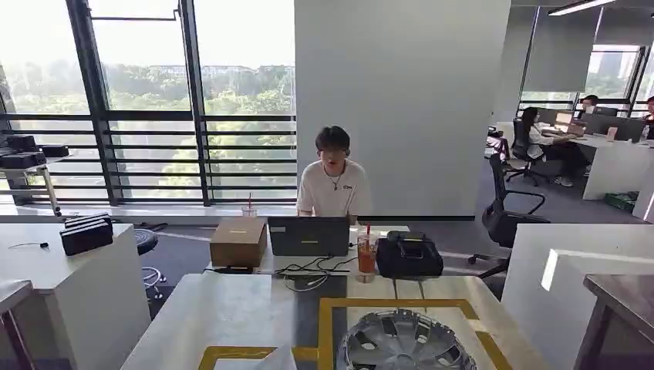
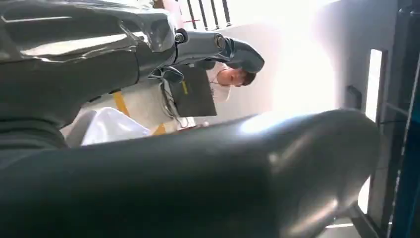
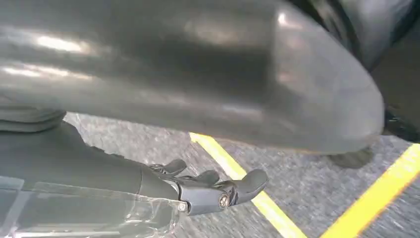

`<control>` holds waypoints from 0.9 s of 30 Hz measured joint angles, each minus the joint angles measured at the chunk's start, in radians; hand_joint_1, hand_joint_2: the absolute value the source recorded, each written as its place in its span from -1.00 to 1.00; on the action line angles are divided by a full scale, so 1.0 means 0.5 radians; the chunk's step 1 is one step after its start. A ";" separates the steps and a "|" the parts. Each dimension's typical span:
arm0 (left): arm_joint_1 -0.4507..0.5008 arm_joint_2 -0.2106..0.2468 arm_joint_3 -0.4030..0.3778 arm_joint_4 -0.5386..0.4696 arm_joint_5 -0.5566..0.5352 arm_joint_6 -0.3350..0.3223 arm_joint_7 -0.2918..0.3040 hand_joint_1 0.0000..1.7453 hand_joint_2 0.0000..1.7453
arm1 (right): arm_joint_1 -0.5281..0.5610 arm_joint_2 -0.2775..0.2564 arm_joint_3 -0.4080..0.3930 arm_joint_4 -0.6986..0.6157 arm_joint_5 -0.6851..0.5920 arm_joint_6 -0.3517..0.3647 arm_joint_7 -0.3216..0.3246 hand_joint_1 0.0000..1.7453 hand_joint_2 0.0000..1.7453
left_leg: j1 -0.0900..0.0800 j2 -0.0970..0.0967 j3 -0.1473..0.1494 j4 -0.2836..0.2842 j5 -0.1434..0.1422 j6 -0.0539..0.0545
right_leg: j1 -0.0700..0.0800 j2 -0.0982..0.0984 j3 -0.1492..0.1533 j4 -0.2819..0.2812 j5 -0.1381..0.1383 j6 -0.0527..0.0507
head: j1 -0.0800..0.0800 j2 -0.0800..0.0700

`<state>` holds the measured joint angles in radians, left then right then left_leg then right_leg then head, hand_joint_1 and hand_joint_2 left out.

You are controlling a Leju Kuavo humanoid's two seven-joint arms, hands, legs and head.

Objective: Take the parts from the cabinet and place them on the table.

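Head view shows the wheel cover (image 1: 397, 341) lying flat on the worktop (image 1: 231, 312) at 6 o'clock, inside yellow tape lines. A person (image 1: 334, 181) sits behind a laptop (image 1: 308, 236) at 12 o'clock. My left hand (image 2: 198, 54) and my right hand (image 3: 218, 191) hold nothing, fingers stretched and apart.

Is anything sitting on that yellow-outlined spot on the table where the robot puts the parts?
A silver wheel cover already lies inside the yellow outline on the table. The laptop, box and drink stand behind it, outside the outline.
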<state>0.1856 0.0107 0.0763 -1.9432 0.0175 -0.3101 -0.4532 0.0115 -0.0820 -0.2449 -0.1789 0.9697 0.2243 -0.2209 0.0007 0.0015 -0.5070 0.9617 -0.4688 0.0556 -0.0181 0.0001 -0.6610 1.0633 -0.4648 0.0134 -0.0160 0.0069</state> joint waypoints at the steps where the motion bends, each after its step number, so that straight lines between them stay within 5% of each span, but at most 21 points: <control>1: 0.013 0.000 0.002 0.013 -0.031 0.011 0.006 -1.00 -1.00 | 0.000 -0.004 0.000 0.000 -0.002 0.000 0.001 -1.00 -1.00 | -0.002 0.000 -0.029 0.000 0.023 0.000 | 0.000 0.000 -0.042 0.152 -0.111 -0.010 | 0.002 -0.001; 2: 0.025 0.000 0.002 0.035 -0.053 0.014 0.007 -1.00 -1.00 | -0.001 -0.005 -0.001 0.000 -0.009 -0.001 -0.001 -1.00 -1.00 | -0.005 0.002 -0.065 0.002 0.049 0.001 | 0.000 0.000 -0.082 0.331 -0.204 -0.008 | 0.000 -0.001; 4: 0.050 0.000 0.002 0.079 -0.095 0.016 0.011 -1.00 -1.00 | -0.001 -0.005 -0.006 0.000 -0.021 -0.008 -0.009 -1.00 -1.00 | -0.008 0.005 -0.112 0.006 0.096 0.000 | -0.002 -0.001 -0.077 0.492 -0.216 0.026 | 0.003 -0.001; 5: 0.068 0.000 0.003 0.106 -0.119 0.022 0.015 -1.00 -1.00 | -0.001 -0.006 -0.010 0.000 -0.025 -0.015 -0.018 -1.00 -1.00 | -0.009 0.005 -0.142 0.009 0.116 -0.004 | -0.002 -0.001 -0.018 0.454 -0.162 0.050 | 0.005 0.000; 7: 0.104 0.001 0.011 0.149 -0.169 0.044 0.038 -1.00 -1.00 | -0.001 -0.014 -0.013 0.000 -0.034 -0.024 -0.034 -1.00 -1.00 | -0.008 0.005 -0.202 0.030 0.149 -0.016 | -0.001 -0.001 0.230 0.133 -0.053 0.075 | 0.005 0.000; 8: 0.117 0.001 0.018 0.170 -0.207 0.056 0.065 -1.00 -1.00 | -0.002 -0.021 -0.014 -0.001 -0.037 -0.027 -0.040 -1.00 -1.00 | -0.009 0.004 -0.217 0.047 0.160 -0.024 | -0.001 0.000 0.371 -0.066 -0.071 0.061 | 0.003 -0.001; 9: 0.137 0.001 0.025 0.186 -0.239 0.059 0.084 -1.00 -1.00 | -0.006 -0.022 -0.015 -0.002 -0.037 -0.031 -0.047 -1.00 -1.00 | -0.020 0.004 -0.236 0.054 0.171 -0.037 | 0.010 0.001 0.465 -0.223 -0.150 0.033 | 0.008 0.000; 12: 0.194 0.002 0.060 0.265 -0.317 0.053 0.132 -1.00 -1.00 | 0.006 -0.033 -0.017 -0.002 -0.037 -0.043 -0.063 -1.00 -1.00 | -0.012 0.006 -0.230 0.049 0.215 -0.072 | 0.025 0.003 0.420 -0.211 -0.119 -0.006 | -0.007 -0.001; 13: 0.231 -0.001 0.077 0.297 -0.359 0.038 0.157 -1.00 -1.00 | 0.012 -0.033 -0.017 -0.002 -0.037 -0.046 -0.066 -1.00 -1.00 | -0.010 0.004 -0.234 0.051 0.231 -0.083 | 0.009 -0.001 0.398 -0.224 -0.093 -0.027 | -0.002 -0.001; 14: 0.262 -0.001 0.098 0.329 -0.406 0.032 0.181 -1.00 -1.00 | 0.008 -0.031 -0.017 0.005 -0.037 -0.048 -0.067 -1.00 -1.00 | 0.000 -0.005 -0.258 0.077 0.169 -0.096 | 0.003 -0.010 0.387 -0.221 -0.076 -0.038 | -0.001 -0.004; 16: 0.299 -0.002 0.141 0.401 -0.496 0.019 0.209 -1.00 -1.00 | 0.016 -0.035 -0.017 0.005 -0.037 -0.059 -0.068 -1.00 -1.00 | 0.008 -0.005 -0.309 0.291 -0.105 -0.121 | 0.004 -0.011 0.335 -0.221 -0.031 -0.057 | -0.010 -0.003; 19: 0.319 -0.011 0.206 0.513 -0.617 -0.008 0.211 -1.00 -1.00 | 0.020 -0.036 -0.017 0.008 -0.037 -0.067 -0.069 -1.00 -1.00 | 0.017 -0.005 -0.353 0.588 -0.277 -0.135 | 0.007 -0.013 0.275 -0.216 0.016 -0.057 | -0.011 -0.003; 21: 0.340 -0.032 0.279 0.606 -0.729 -0.041 0.210 -1.00 -1.00 | 0.022 -0.036 -0.017 0.013 -0.037 -0.071 -0.073 -1.00 -1.00 | 0.020 -0.005 -0.300 0.655 -0.187 -0.135 | 0.008 -0.012 0.223 -0.206 0.059 -0.051 | -0.013 -0.002; 23: 0.336 -0.063 0.370 0.697 -0.834 -0.083 0.190 -1.00 -1.00 | 0.024 -0.037 -0.018 0.018 -0.037 -0.073 -0.078 -1.00 -1.00 | 0.019 -0.005 -0.108 0.431 -0.043 -0.123 | 0.008 -0.010 0.169 -0.191 0.090 -0.036 | -0.014 -0.002; 24: 0.335 -0.080 0.437 0.744 -0.904 -0.114 0.170 -1.00 -1.00 | 0.023 -0.037 -0.019 0.022 -0.038 -0.074 -0.082 -1.00 -1.00 | 0.017 -0.005 0.048 0.215 -0.040 -0.108 | 0.010 -0.009 0.154 -0.182 0.105 -0.029 | -0.014 -0.002; 25: 0.330 -0.092 0.482 0.770 -0.958 -0.136 0.164 -1.00 -1.00 | 0.024 -0.034 -0.020 0.023 -0.040 -0.074 -0.085 -1.00 -1.00 | 0.008 -0.005 0.154 0.046 -0.135 -0.093 | 0.016 -0.009 0.146 -0.179 0.119 -0.018 | -0.016 -0.002; 26: 0.326 -0.112 0.532 0.802 -1.009 -0.154 0.150 -1.00 -1.00 | 0.023 -0.035 -0.022 0.026 -0.041 -0.074 -0.086 -1.00 -1.00 | 0.003 -0.004 0.185 -0.026 -0.152 -0.089 | 0.016 -0.011 0.145 -0.181 0.133 -0.007 | -0.011 -0.002; 27: 0.326 -0.130 0.584 0.847 -1.069 -0.176 0.146 -1.00 -1.00 | 0.023 -0.035 -0.027 0.031 -0.043 -0.074 -0.088 -1.00 -1.00 | -0.009 -0.006 0.157 -0.014 -0.136 -0.078 | 0.011 -0.012 0.149 -0.190 0.154 0.007 | -0.009 -0.002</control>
<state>0.3485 -0.0541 0.3683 -1.5196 -0.5171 -0.3982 -0.3803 0.0229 -0.0996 -0.2582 -0.1633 0.9480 0.1873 -0.2651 -0.0036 -0.0014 -0.4287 0.9549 -0.5369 0.0166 -0.0124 -0.0059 -0.5863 0.9683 -0.3878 0.0170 -0.0206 0.0057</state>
